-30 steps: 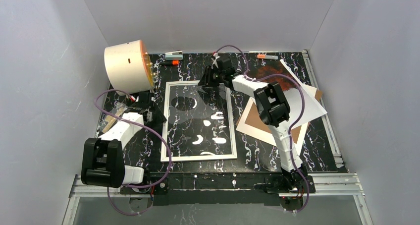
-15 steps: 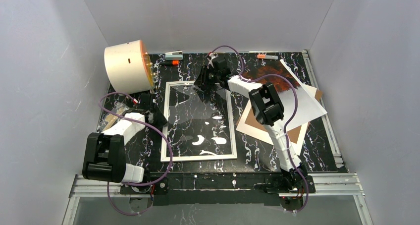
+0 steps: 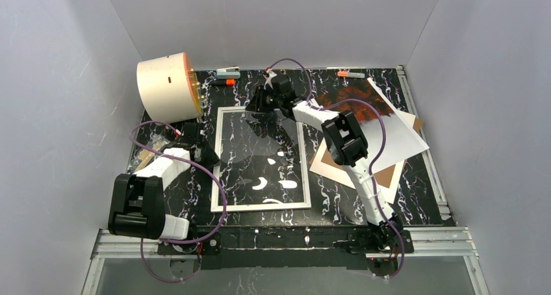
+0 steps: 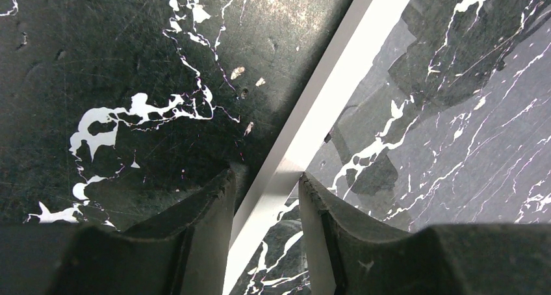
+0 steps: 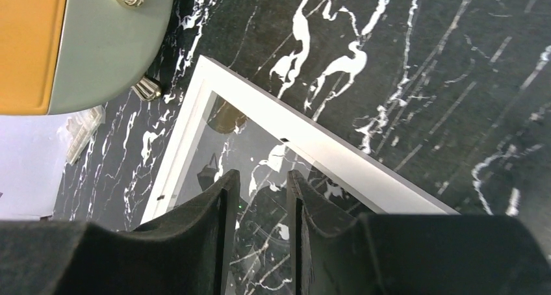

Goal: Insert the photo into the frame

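Observation:
The white frame [image 3: 260,206] lies flat on the black marble table, its clear pane showing the table through it. My left gripper [image 3: 206,153] is at its left rail; in the left wrist view the gripper [image 4: 265,175] has the white rail [image 4: 338,74] pinched between the jaws. My right gripper [image 3: 255,106] is at the frame's far rail. In the right wrist view this gripper [image 5: 258,175] hovers over the pane just inside the rail [image 5: 312,142], jaws a narrow gap apart, with nothing solid seen between. The photo [image 3: 364,103] lies at the right, apart from both grippers.
A brown backing board [image 3: 388,176] and a white mat [image 3: 321,167] lie under the photo. A cream cylinder [image 3: 166,87] with an orange face stands at the back left, also in the right wrist view [image 5: 110,41]. Three small tools lie at the back edge. A small packet [image 3: 146,153] lies at the left.
My right gripper has slid left along the frame's far rail. The reflections in the pane have shifted. My left gripper has stayed at the left rail.

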You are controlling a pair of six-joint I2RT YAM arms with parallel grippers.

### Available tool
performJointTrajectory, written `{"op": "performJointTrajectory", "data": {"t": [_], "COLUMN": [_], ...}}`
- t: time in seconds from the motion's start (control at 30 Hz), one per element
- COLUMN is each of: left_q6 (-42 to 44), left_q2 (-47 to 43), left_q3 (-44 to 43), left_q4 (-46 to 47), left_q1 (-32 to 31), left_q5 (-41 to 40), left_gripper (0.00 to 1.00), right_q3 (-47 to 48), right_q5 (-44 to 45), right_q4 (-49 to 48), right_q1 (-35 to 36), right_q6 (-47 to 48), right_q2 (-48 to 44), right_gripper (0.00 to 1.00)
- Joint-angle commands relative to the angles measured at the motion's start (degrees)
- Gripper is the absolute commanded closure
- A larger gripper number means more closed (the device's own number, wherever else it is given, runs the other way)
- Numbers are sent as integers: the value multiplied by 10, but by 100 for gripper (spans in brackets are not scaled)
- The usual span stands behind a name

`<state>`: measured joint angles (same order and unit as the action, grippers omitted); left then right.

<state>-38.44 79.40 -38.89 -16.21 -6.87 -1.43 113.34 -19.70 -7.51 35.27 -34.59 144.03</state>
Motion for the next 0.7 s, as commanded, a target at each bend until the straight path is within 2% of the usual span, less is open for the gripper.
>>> {"op": "performJointTrajectory", "data": {"t": [0.0, 0.43, 0.67], "left_q6": [7, 18, 41], "left_q2": [7, -27, -77], "left_q3": [12, -19, -75], "left_q4": [-9, -48, -107], "left_q1": [3, 3, 3], "left_q5": [3, -32, -63], "left_gripper": [62, 62, 55], "right_q3": [33, 76, 36], "right_q5": [-5, 21, 42], "right_q4": [-25, 32, 43], "right_q1": [9, 13, 10], "right_q6": [-3, 4, 21], "right_q2": [22, 28, -75], "right_gripper": [59, 59, 55]}}
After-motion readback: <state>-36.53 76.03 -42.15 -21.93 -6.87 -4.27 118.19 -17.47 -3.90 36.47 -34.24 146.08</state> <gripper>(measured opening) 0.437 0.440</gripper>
